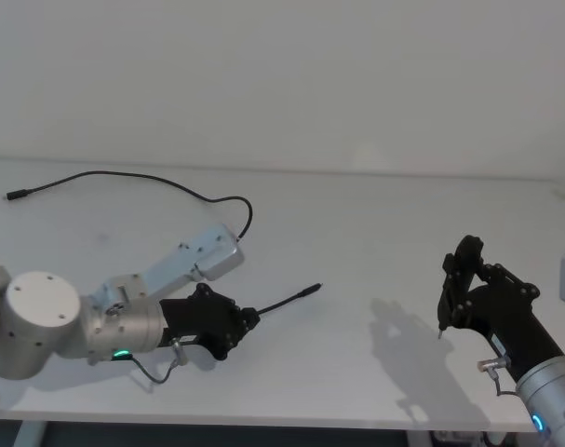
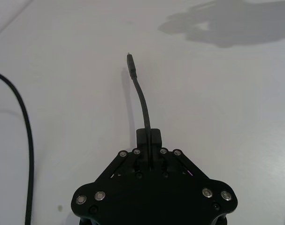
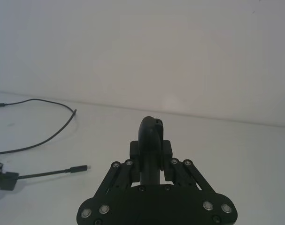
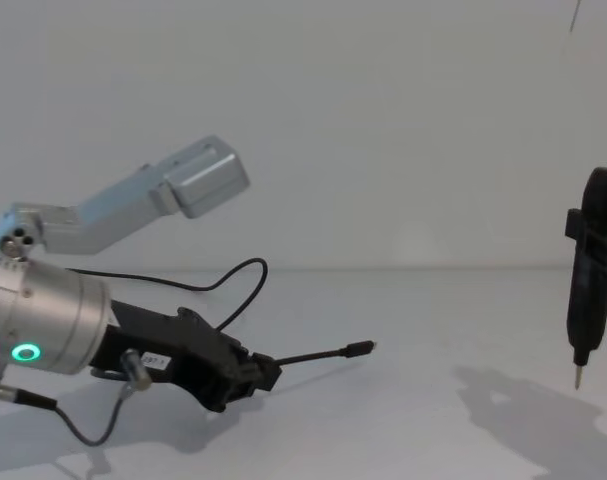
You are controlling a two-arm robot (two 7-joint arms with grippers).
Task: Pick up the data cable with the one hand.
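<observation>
Left gripper (image 1: 252, 317) is low over the near left part of the white table (image 1: 356, 214), its arm reaching in from the left edge. In the left wrist view I see its fingertips (image 2: 149, 137) pressed together on the data cable (image 1: 152, 175), with the cord pinched between them. A short stretch of cord sticks out past the fingers and ends in the small black plug (image 4: 361, 347), which points toward the middle of the table. In the chest view that stretch and the gripper (image 4: 268, 372) sit above the surface, with shadow beneath. The rest of the cable runs back behind the arm, curls once, then arcs across the far left of the table and lies flat. The green ring light (image 4: 25, 352) on the left wrist is lit.

Right gripper (image 1: 457, 279) is held up over the near right of the table, well apart from the cable. Its jaws are clamped on a black pen-shaped tool (image 4: 586, 290), whose metal tip points down and is clear of the table.
</observation>
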